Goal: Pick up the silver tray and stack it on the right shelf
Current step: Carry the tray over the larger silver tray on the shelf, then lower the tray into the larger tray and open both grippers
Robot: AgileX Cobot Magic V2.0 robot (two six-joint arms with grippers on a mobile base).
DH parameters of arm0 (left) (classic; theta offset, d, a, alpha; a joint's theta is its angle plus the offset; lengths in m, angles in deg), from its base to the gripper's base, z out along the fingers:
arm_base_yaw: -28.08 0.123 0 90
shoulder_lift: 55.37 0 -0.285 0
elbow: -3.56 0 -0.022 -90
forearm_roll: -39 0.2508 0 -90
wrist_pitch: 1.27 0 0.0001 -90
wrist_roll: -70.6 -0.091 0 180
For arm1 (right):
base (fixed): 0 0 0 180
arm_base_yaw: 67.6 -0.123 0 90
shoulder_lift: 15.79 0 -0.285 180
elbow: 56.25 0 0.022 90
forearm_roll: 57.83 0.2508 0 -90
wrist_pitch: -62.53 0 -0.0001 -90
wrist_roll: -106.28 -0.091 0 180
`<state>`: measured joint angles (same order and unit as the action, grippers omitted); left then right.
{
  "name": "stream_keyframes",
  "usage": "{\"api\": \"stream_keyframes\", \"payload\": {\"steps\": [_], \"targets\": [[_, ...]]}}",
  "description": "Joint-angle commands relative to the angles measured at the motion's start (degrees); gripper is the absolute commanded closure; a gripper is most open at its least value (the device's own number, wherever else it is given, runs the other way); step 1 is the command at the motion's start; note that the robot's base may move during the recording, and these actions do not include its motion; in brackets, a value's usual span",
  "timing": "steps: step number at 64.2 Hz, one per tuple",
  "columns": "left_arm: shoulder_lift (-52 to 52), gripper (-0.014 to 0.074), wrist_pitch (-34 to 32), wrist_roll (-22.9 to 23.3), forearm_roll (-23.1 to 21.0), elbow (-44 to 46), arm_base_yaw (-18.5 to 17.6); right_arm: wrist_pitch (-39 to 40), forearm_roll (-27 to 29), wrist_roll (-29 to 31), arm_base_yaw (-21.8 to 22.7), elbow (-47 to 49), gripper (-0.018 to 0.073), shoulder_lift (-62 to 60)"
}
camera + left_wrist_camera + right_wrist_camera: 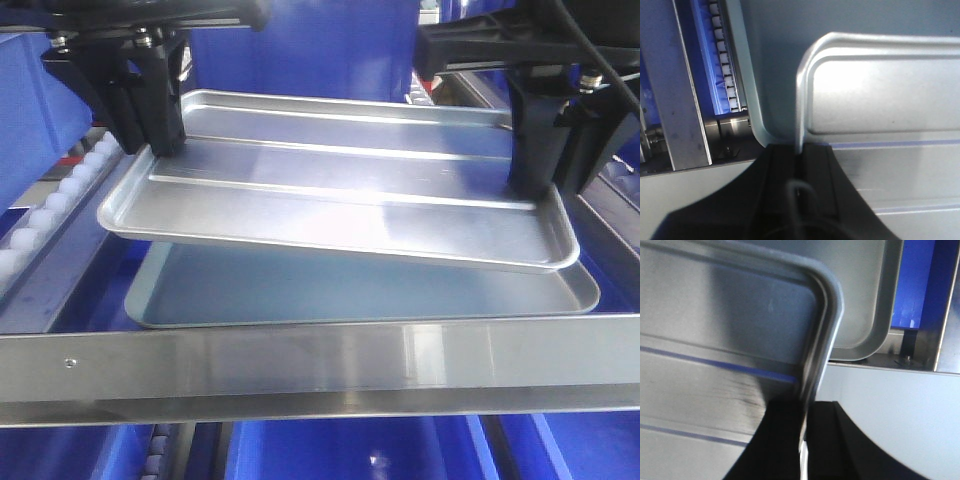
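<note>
Now, your front view shows the silver tray (340, 190) held tilted over the grey tray (350, 295) on the right shelf (300, 365). Left wrist: left gripper (799, 151) pinches its left rim. Right wrist: right gripper (804, 409) pinches its right rim.

Your front camera sits low and close before the right shelf (300, 365), looking over its crossbar and slightly down onto the silver tray (340, 200), which spans most of the frame. Your left wrist camera looks past the left gripper (800, 150) along its jaws, tight on the tray's left rim and one corner. The right wrist camera mirrors it behind the right gripper (804, 410). All three share that tray and the grey tray (350, 290) beneath.
</note>
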<state>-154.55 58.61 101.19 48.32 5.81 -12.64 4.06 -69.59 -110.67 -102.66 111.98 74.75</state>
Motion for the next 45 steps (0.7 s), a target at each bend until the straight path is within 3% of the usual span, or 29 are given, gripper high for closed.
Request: {"api": "stream_keyframes", "payload": {"steps": [1, 16, 31, 45], "targets": [[2.44, 0.0689, -3.72, -0.17, -1.31, 2.16, -0.74, 2.83, 0.08, 2.16, -0.39, 2.05, 0.0503, -2.07], [2.44, 0.0689, -3.82, -0.17, -1.19, 2.16, -0.74, 3.77, 0.08, 2.16, -0.39, 2.05, 0.0503, -2.07], [2.44, 0.0689, -8.67, -0.84, 2.7, 2.44, -0.61, 4.57, -0.48, 2.22, -0.08, 2.96, 0.0503, -2.07], [2.37, 0.0689, -15.06, -0.82, 3.45, 2.52, -0.61, 4.27, -1.13, 6.95, 5.78, 8.33, 0.0503, -1.72]]}}
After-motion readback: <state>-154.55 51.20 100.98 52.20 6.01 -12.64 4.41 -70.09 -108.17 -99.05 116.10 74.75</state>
